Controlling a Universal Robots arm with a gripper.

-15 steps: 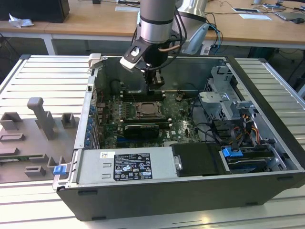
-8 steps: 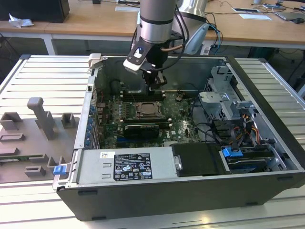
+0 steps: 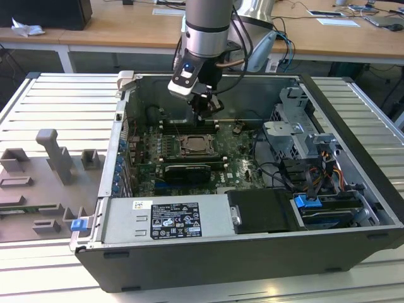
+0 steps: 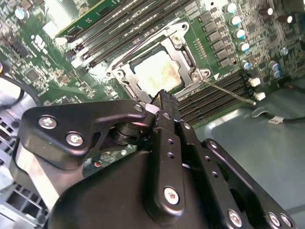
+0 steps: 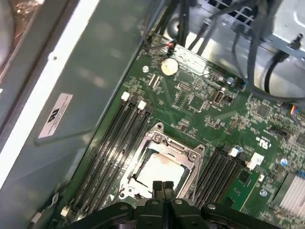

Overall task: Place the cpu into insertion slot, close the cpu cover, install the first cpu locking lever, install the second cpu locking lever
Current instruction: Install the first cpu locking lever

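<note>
**Clearances.** The computer case [image 3: 353,120] is lying with its open side up, leaving room above the green board [image 5: 200,95]. Banks of memory slots [image 5: 113,143] are bordering the insertion slot [image 4: 118,77] on two opposite sides. The grey case wall [image 5: 90,90] is running alongside one of these banks. In the exterior view, the long black expansion card [image 3: 187,170] is lying near the socket, between it and the power supply [image 3: 165,219]. A thin lever rod [image 4: 229,93] is angling out from one socket corner across a memory bank (whether it is latched cannot be told).

**Socket.** The cpu [image 5: 160,168] is sitting in the insertion slot. The cpu cover [image 5: 193,160] is lying down around it, and the pale chip is showing through the cut-out centre.

**Arm pose.** The arm [image 3: 207,28] is standing nearly upright over the case, with its wrist pointing down. The gripper [image 5: 163,187] is hovering just above one edge of the socket. Its two fingertips are pressing flat against each other and gripping nothing.
</note>
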